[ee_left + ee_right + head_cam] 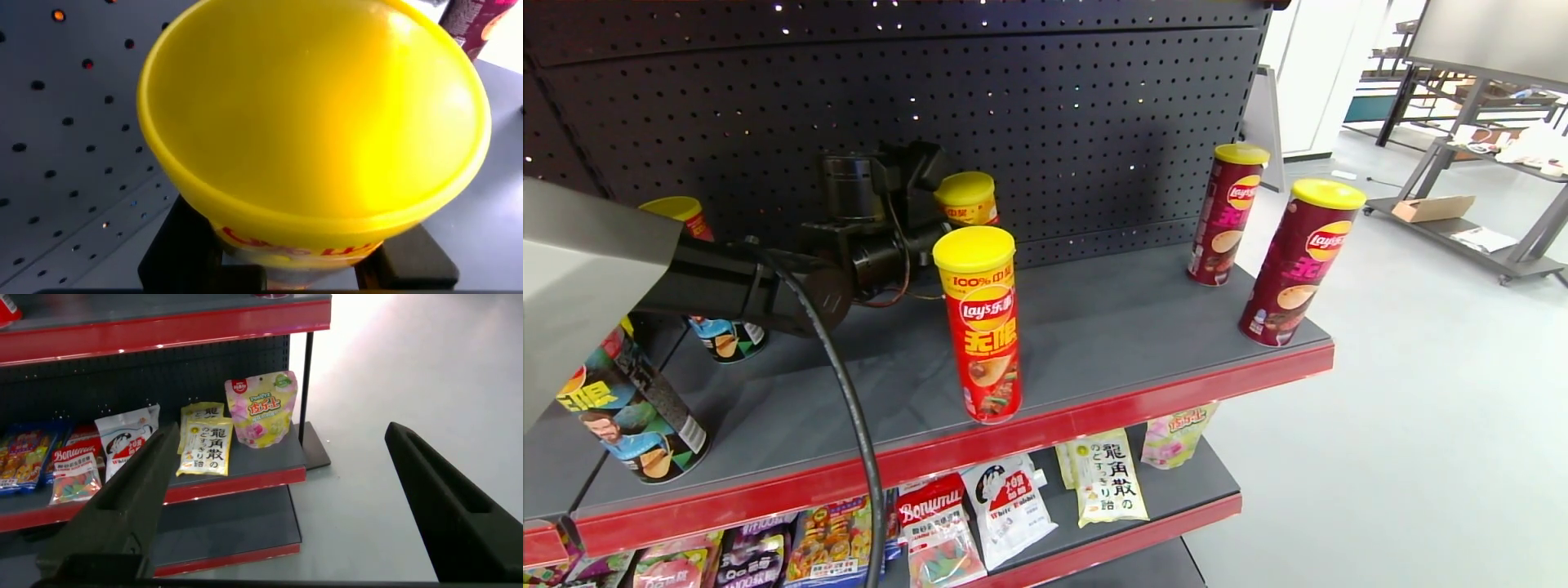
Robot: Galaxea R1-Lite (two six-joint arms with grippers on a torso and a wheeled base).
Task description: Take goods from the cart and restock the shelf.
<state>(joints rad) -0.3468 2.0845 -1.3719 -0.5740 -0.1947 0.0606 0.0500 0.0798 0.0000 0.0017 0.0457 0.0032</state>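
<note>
Grips a yellow-lidded chip can [319, 106] in the left hand [943, 222], close to the pegboard [1054, 122] at the shelf's [1111, 327] back. Keeps a red chip can [980, 327] just in front of that hand, two maroon cans [1298, 261] well to its right. Spreads the right hand [282, 433] wide and empty, facing snack bags [204, 445].

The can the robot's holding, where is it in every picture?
Head view: the can is at the back, against the pegboard, behind the front can.
Left wrist view: its yellow lid is up close, with the pegboard beside it.
Right wrist view: not in it; bags stand before the pegboard.
Shared landmark: the pegboard.
</note>
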